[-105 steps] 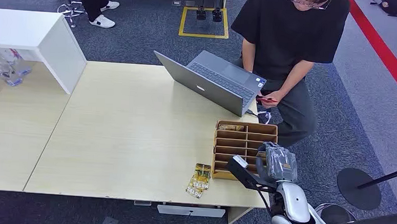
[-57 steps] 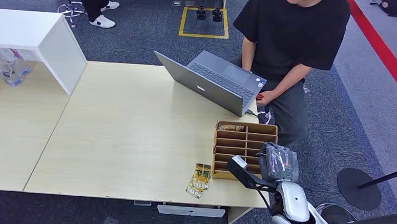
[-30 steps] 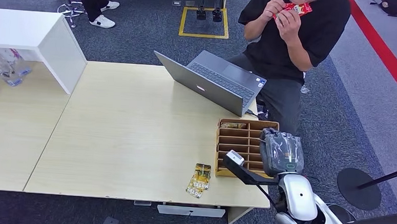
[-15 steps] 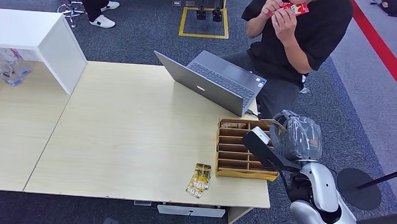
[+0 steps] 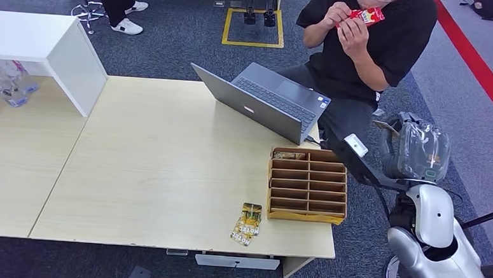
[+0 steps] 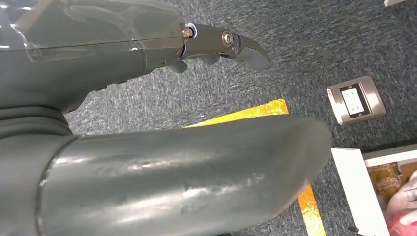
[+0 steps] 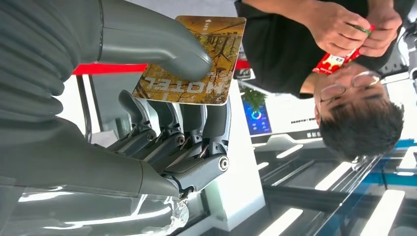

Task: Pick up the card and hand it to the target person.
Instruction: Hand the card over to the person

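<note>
One pale wooden table (image 5: 153, 166), well off to the side of the raised right hand (image 5: 415, 148), lower and apart from it. Beyond that hand, a seated person in a black T-shirt (image 5: 363, 49), both of the person's hands up at the face around a small red packet (image 5: 367, 16). On the table, an open grey laptop (image 5: 265, 102), then, nearer the hand, a brown slotted cardboard organiser (image 5: 306, 185), and past it two loose yellow-brown cards (image 5: 247, 224) near the table's front edge. Lifted off to the organiser's side: silver right arm, hand clamped on a thin yellow-brown printed card marked HOTEL (image 7: 194, 61), thick thumb pressing its face, dark fingers (image 7: 167, 128) behind it, card poking out on the person's side. Left hand (image 6: 147, 64) over dark carpet, holding nothing visible, finger posture hard to tell.
</note>
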